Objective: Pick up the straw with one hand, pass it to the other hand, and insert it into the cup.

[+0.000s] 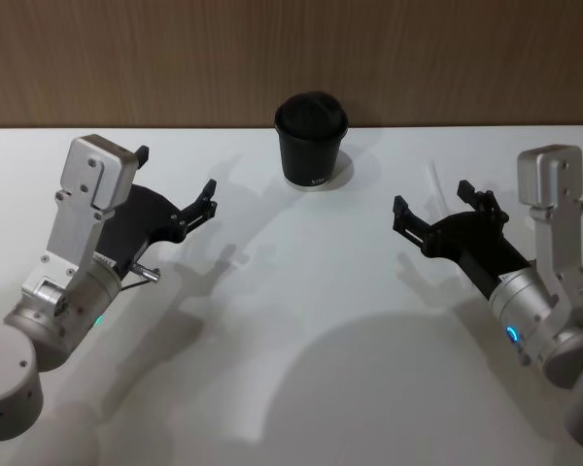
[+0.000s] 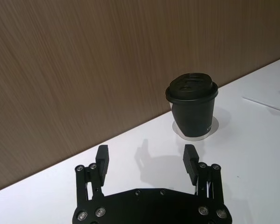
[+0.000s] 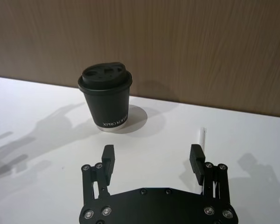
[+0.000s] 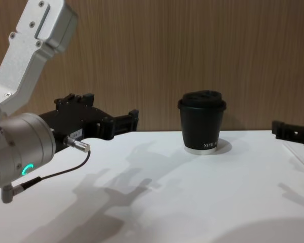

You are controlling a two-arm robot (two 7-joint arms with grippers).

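Observation:
The black lidded cup (image 1: 311, 141) stands upright at the back middle of the white table, seen also as the cup (image 3: 106, 102) and the cup (image 2: 192, 105). The thin white straw (image 1: 434, 181) lies flat on the table right of the cup, just beyond my right gripper (image 1: 432, 199); a short piece of the straw (image 3: 203, 136) shows by one fingertip. That gripper (image 3: 152, 151) is open and holds nothing. My left gripper (image 1: 175, 173) hovers open and empty left of the cup, pointing toward it (image 2: 146, 154). The straw (image 2: 266, 104) shows far off there.
A wood-panelled wall (image 1: 291, 58) rises right behind the cup at the table's back edge. The white table (image 1: 291, 340) stretches bare between the two arms, crossed by their shadows. A dark cable (image 4: 50, 174) hangs under the left arm.

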